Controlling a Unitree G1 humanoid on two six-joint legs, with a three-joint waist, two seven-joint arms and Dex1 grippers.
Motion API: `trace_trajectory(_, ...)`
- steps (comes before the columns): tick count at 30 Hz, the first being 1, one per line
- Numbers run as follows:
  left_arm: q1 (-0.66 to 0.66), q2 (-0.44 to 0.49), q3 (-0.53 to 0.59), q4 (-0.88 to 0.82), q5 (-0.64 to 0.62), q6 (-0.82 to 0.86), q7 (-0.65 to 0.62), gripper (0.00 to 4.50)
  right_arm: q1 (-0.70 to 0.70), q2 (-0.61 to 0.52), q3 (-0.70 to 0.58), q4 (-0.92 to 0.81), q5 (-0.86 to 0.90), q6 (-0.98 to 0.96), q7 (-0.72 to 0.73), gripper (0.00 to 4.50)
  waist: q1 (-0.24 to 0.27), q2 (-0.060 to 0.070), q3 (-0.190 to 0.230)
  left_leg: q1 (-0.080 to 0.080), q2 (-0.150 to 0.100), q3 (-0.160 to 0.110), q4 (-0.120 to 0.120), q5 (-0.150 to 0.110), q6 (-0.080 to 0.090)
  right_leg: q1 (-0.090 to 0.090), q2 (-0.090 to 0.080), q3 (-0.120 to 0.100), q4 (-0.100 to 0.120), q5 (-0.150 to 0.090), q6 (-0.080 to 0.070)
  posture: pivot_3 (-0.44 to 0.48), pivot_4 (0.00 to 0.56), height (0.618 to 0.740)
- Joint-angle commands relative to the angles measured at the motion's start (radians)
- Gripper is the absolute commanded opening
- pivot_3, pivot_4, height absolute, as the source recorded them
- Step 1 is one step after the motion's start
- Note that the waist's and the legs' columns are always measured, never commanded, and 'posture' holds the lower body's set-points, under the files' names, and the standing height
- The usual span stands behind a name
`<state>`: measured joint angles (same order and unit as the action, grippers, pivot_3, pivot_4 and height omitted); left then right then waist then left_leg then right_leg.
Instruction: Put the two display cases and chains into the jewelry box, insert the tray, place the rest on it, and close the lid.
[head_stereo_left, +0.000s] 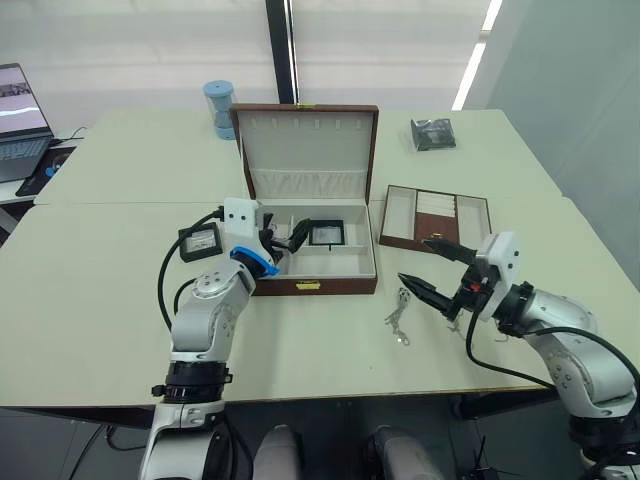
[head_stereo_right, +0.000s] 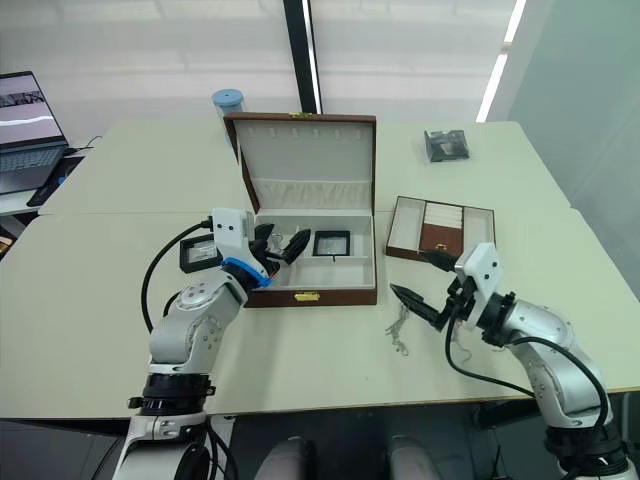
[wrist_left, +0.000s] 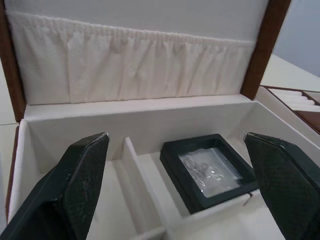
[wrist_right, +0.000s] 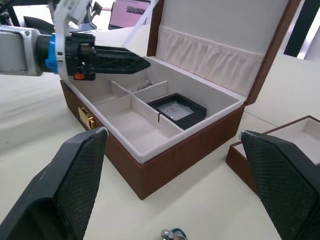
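Progress check, left to right. Second case (head_stereo_left: 199, 242) sits on the table (head_stereo_left: 100, 320) just left of the box (head_stereo_left: 310, 262), outside it, not yet loaded. Left gripper (head_stereo_right: 280, 245) hangs over the box's left compartments, jaws spread, holding nothing. Box is open, lid (head_stereo_left: 305, 150) upright behind it. One case (head_stereo_left: 326, 233) already lies in the right rear compartment, flat, clear centre up. In the right wrist view, a thin silvery piece (wrist_right: 141, 85) lies in a rear compartment under the left gripper; probably a chain, too small to be sure.

On the table in front of the box's right corner: chains (head_stereo_left: 400, 312) lying loose, outside the box. Right gripper (head_stereo_left: 432, 270) hovers just right of them, jaws wide apart, empty. Tray (head_stereo_left: 436, 218) rests on the table right of the box, close beside it, not inserted. Dark packet (head_stereo_left: 433, 133) lies far back right, untouched.

Judgement:
- done: one case in the box, perhaps one chain
- left: second case, loose chains, tray in, remaining items onto the tray, lid shut
- roughly a quarter through, early stage

Right gripper looks placed for the chains; thin links flat on the table may be awkward to pinch.
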<state>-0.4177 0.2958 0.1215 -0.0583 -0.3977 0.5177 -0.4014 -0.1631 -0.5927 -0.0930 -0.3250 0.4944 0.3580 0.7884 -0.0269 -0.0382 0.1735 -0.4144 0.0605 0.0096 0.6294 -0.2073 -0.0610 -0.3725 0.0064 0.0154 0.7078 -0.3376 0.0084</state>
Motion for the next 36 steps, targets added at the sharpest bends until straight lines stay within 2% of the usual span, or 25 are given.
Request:
trace_trajectory(1, 0.036, 0.096, 0.055, -0.128, -0.122, 0.086, -0.127, 4.46, 0.013, -0.045, -0.069, 0.039, 0.015, -0.032, 0.051, 4.50, -0.001, 0.000, 0.000, 0.000, 0.000, 0.000, 0.000, 0.000, 0.000, 0.000, 0.000, 0.000, 0.000, 0.000, 0.000, 0.000, 0.150, 0.740)
trace_trajectory(4, 0.094, 0.228, 0.100, -0.187, -0.229, 0.201, -0.246, 4.46, 0.022, -0.087, -0.111, 0.094, 0.011, -0.044, 0.090, 4.50, -0.003, 0.001, 0.000, 0.000, 0.001, 0.000, 0.000, 0.000, 0.000, 0.000, 0.000, 0.000, 0.000, 0.000, 0.000, 0.000, 0.150, 0.740)
trace_trajectory(7, 0.148, 0.366, 0.155, -0.187, -0.264, 0.234, -0.338, 4.46, 0.037, -0.130, -0.146, 0.149, 0.003, -0.058, 0.125, 4.50, -0.003, 0.002, 0.001, 0.000, 0.001, -0.001, 0.000, 0.000, 0.000, 0.000, 0.000, 0.000, 0.000, 0.000, 0.000, 0.000, 0.150, 0.740)
trace_trajectory(12, 0.270, 0.553, 0.241, -0.122, -0.208, 0.177, -0.452, 4.46, 0.054, -0.206, -0.200, 0.264, -0.007, -0.082, 0.191, 4.50, -0.002, 0.002, 0.001, 0.001, 0.001, -0.001, -0.001, 0.000, 0.000, 0.000, 0.000, 0.001, -0.001, 0.000, 0.000, 0.000, 0.150, 0.740)
trace_trajectory(17, 0.385, 0.663, 0.312, -0.026, -0.117, 0.077, -0.502, 4.46, 0.048, -0.265, -0.213, 0.358, -0.045, -0.121, 0.226, 4.50, -0.002, 0.003, 0.002, 0.001, 0.002, -0.001, -0.001, 0.000, 0.000, -0.001, -0.005, 0.001, -0.002, 0.000, 0.000, 0.000, 0.150, 0.740)
trace_trajectory(22, 0.432, 0.706, 0.386, 0.098, -0.032, -0.032, -0.483, 4.46, 0.047, -0.307, -0.243, 0.448, -0.086, -0.173, 0.221, 4.50, -0.002, 0.004, 0.002, 0.000, 0.002, 0.000, -0.002, 0.000, 0.000, -0.001, -0.005, 0.001, -0.002, 0.000, -0.001, 0.000, 0.150, 0.740)
trace_trajectory(26, 0.427, 0.705, 0.435, 0.195, 0.005, -0.088, -0.448, 4.46, 0.056, -0.320, -0.266, 0.514, -0.116, -0.218, 0.209, 4.50, -0.002, 0.004, 0.002, 0.000, 0.002, 0.002, -0.002, 0.000, 0.001, -0.001, -0.006, 0.001, -0.003, 0.000, -0.001, 0.000, 0.150, 0.740)
trace_trajectory(36, 0.413, 0.687, 0.441, 0.267, 0.030, -0.151, -0.406, 4.46, 0.064, -0.316, -0.296, 0.545, -0.140, -0.248, 0.179, 4.50, -0.002, 0.004, 0.002, 0.000, 0.002, 0.002, -0.002, 0.000, 0.000, -0.001, -0.006, 0.001, -0.003, 0.000, -0.001, 0.000, 0.150, 0.740)
